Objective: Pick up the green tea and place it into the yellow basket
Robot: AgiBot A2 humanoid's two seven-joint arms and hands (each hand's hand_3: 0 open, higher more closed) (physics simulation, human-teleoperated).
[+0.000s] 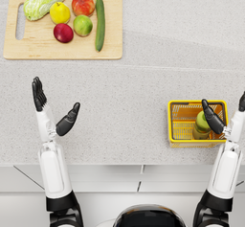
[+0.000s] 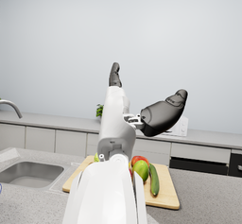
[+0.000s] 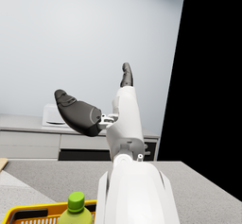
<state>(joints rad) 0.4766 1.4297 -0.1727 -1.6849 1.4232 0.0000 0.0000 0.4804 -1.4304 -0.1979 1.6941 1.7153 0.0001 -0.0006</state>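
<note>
Both our hands hold nothing; left dark hand raised, fingers spread wide; right dark hand spread above the green-capped tea bottle, upright inside the yellow wire basket.

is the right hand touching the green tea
Apart. The right wrist view shows the right hand raised and open, with clear space above the green tea standing in the basket.
</note>
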